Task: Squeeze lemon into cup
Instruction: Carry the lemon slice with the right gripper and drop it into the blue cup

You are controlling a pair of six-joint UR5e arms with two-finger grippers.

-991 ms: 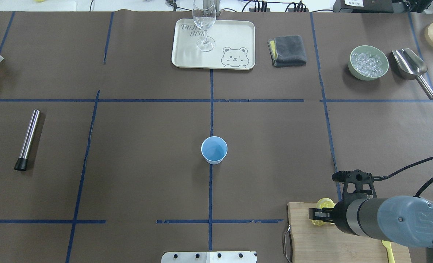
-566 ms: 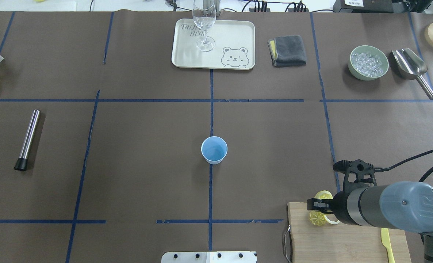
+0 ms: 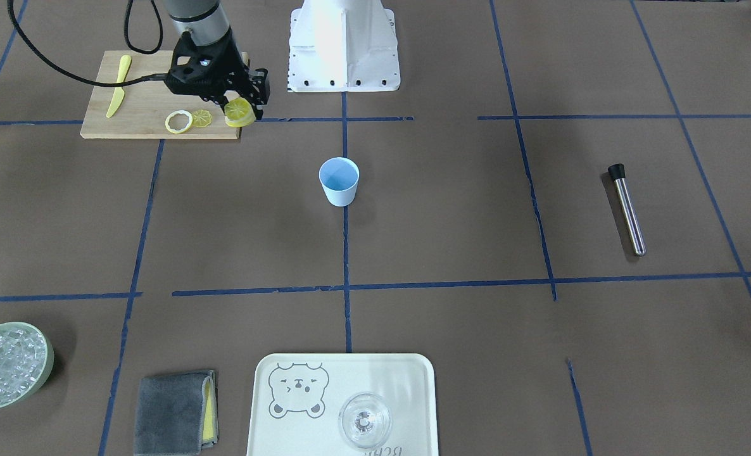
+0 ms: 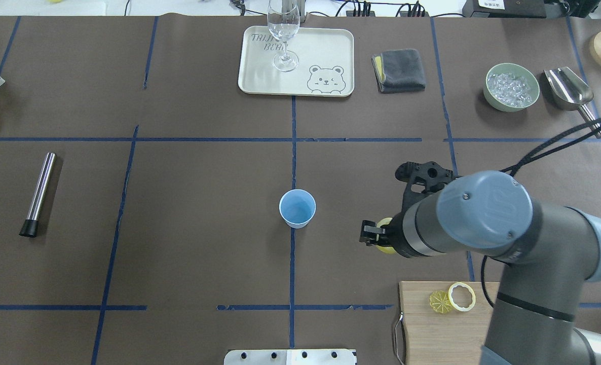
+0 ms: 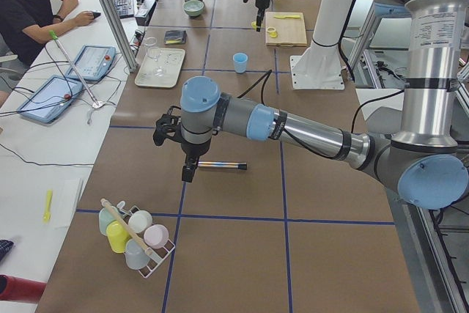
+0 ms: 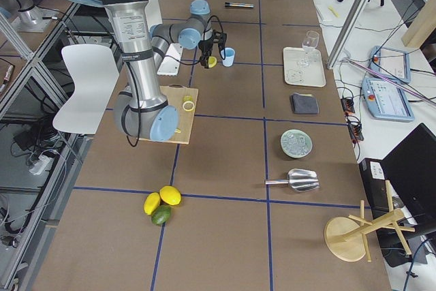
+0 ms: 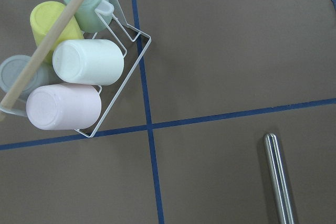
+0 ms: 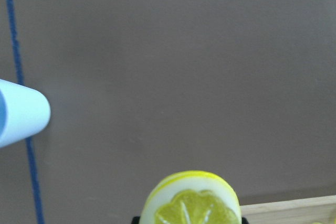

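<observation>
The light-blue cup (image 4: 297, 208) stands upright at the table's middle, also in the front view (image 3: 339, 180). My right gripper (image 4: 373, 238) is shut on a thick lemon piece (image 4: 384, 244) with yellow rind and a segmented cut face (image 8: 191, 200). It holds the piece above the table, to the right of the cup and apart from it. A thin wheel-patterned lemon slice (image 4: 440, 301) lies on the wooden board (image 4: 432, 334) beside a hollow pale-yellow ring (image 4: 461, 296). My left gripper (image 5: 188, 174) shows only in the exterior left view, above a steel rod; I cannot tell if it is open.
A tray (image 4: 326, 50) with a clear glass (image 4: 284, 35) stands at the back. Right of it are a grey cloth (image 4: 399, 70), a bowl of ice (image 4: 512, 86) and a scoop (image 4: 569, 91). A steel rod (image 4: 39, 192) lies at the left. A yellow knife (image 3: 117, 85) lies on the board.
My right gripper has lifted the lemon piece off the board and carried it forward and left, nearer the cup. The thin slice and the ring stayed on the board.
</observation>
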